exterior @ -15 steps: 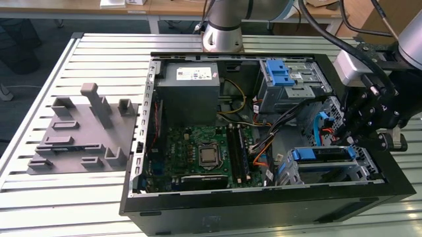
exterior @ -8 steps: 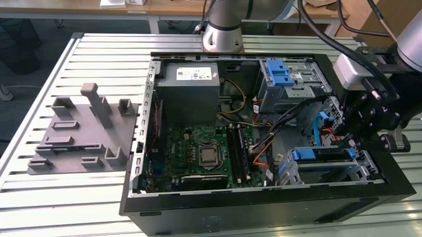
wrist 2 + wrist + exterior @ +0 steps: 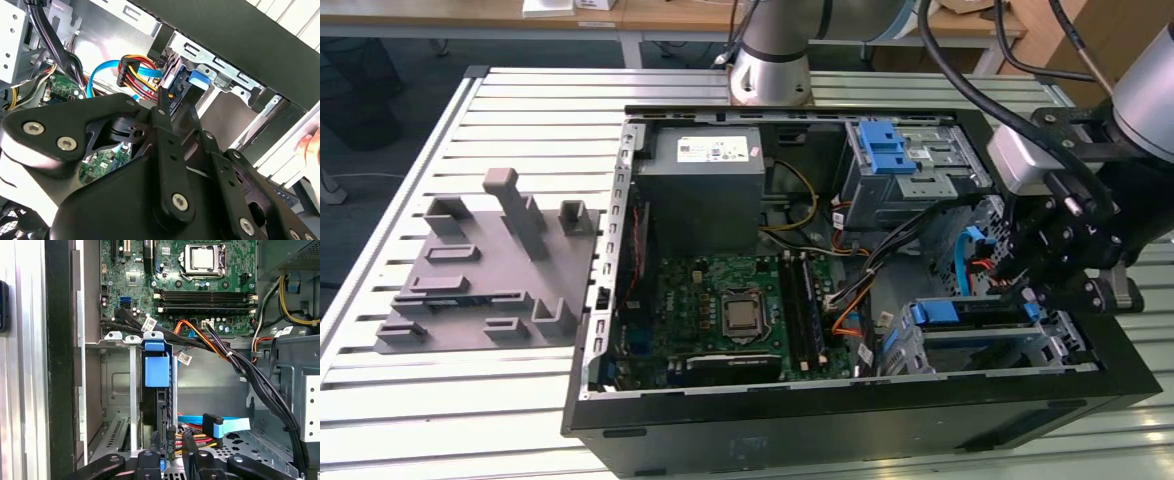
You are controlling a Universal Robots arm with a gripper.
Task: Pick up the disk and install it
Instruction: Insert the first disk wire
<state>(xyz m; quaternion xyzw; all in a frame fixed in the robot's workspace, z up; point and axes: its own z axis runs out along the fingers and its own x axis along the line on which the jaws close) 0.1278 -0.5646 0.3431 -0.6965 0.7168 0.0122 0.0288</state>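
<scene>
The disk (image 3: 974,312) stands on edge inside the lower metal drive bay (image 3: 994,352) at the near right corner of the open computer case. Its blue carrier rail (image 3: 156,369) faces up in the first wrist view, and its blue tab (image 3: 198,77) shows in the second wrist view. My gripper (image 3: 1041,298) hovers just beside and above that bay on the exterior view's right. Its black fingers stand a little apart, open, with cables visible through the gap in the first wrist view (image 3: 173,442) (image 3: 177,107). They do not touch the disk.
Inside the case are a grey power supply (image 3: 707,170), the motherboard (image 3: 734,310) and an upper cage with a blue latch (image 3: 897,150). Cable bundles (image 3: 220,424) run close beside the bay. A grey fixture plate (image 3: 487,270) lies on the exterior view's left. A person's hand (image 3: 311,142) is near the case.
</scene>
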